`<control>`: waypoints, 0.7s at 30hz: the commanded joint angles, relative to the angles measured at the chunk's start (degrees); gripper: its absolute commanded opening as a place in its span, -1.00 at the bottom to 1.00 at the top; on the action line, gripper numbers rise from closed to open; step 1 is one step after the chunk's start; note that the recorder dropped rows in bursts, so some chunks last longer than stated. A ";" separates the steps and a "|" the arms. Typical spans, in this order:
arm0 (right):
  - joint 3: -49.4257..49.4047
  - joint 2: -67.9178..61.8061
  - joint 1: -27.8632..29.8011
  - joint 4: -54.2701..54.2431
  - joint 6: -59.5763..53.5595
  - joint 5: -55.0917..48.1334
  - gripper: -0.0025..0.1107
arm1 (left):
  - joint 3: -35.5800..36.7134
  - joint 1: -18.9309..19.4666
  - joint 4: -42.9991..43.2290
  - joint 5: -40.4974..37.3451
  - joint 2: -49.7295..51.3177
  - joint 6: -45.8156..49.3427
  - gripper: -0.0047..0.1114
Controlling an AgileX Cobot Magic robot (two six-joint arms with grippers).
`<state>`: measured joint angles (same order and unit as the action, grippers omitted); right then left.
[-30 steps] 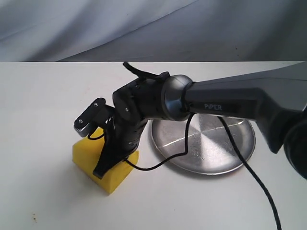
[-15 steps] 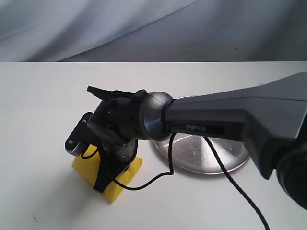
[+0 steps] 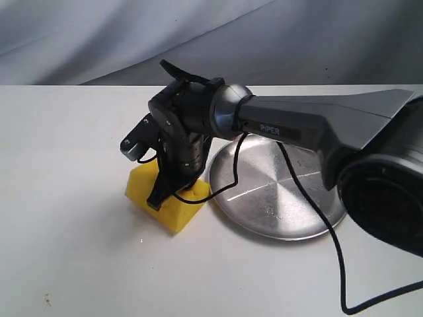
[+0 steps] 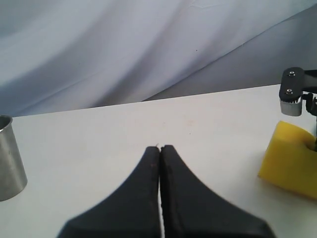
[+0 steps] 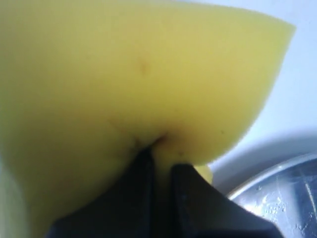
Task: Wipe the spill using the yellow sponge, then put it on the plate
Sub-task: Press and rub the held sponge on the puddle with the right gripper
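White table [image 3: 73,218]: right jaws pinch yellow sponge [image 3: 177,212] beside plate [image 3: 264,205]; left jaws pressed together

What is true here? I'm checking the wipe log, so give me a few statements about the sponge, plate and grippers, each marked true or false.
1. The right gripper is shut on the yellow sponge. True.
2. The yellow sponge lies on the plate. False: it is beside the plate, just off its left rim.
3. The left gripper is shut and holds nothing. True.
4. The metal cup stands on the plate. False: it stands on the table.
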<state>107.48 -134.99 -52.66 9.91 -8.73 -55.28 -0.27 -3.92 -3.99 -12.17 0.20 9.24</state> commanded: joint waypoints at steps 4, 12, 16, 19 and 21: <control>0.31 -1.20 -7.56 -12.98 -9.91 -12.00 -0.96 | 0.27 -0.03 0.05 0.39 -0.20 -0.09 -0.92; -15.98 7.63 -11.79 -10.45 -2.88 -7.57 -0.96 | 0.27 -0.03 0.05 0.39 -0.20 -0.09 -0.92; -31.54 14.74 -6.24 -7.47 0.30 1.43 -0.96 | 0.27 -0.03 0.05 0.39 -0.20 -0.09 -0.92; -30.73 14.49 -3.51 -7.47 -0.18 3.87 -0.96 | 0.27 -0.03 0.05 0.39 -0.20 -0.09 -0.92; -26.20 12.30 -2.63 -7.16 -0.18 4.69 -0.96 | 0.27 -0.03 0.05 0.39 -0.20 -0.09 -0.92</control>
<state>78.92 -119.50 -56.97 -1.59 -8.89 -51.26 -0.27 -3.92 -3.99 -12.17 0.20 9.24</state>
